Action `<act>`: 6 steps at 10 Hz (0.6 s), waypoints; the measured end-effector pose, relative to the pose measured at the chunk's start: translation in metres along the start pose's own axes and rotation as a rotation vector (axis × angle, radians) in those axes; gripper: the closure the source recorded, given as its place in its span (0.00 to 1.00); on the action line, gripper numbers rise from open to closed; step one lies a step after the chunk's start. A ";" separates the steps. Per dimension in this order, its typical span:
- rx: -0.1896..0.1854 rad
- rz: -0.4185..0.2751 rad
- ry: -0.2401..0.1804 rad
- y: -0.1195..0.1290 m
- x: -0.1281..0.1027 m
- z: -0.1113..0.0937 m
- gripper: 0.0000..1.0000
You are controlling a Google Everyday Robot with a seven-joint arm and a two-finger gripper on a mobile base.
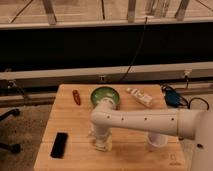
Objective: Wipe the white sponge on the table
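The table (pixel 75 120) is a light-brown wooden top with plank strips. My white arm reaches in from the right, and the gripper (pixel 100 141) points straight down at the table's front middle. A small cream block, the white sponge (pixel 103 146), shows at the gripper's tip, on the wood and largely hidden by the gripper. The gripper stands in front of the green bowl (pixel 105 94).
A red oblong item (pixel 76 96) lies at the back left. A black phone (pixel 60 145) lies at the front left. A narrow white packet (pixel 140 96) lies right of the bowl. A white cup (pixel 156 141) stands under my forearm. A blue object (pixel 172 96) with cables sits at the right edge.
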 end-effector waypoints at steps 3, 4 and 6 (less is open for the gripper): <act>-0.018 -0.003 0.032 0.003 0.020 0.004 0.20; -0.029 -0.005 0.043 0.004 0.025 0.006 0.20; -0.042 -0.006 0.053 0.006 0.030 0.007 0.21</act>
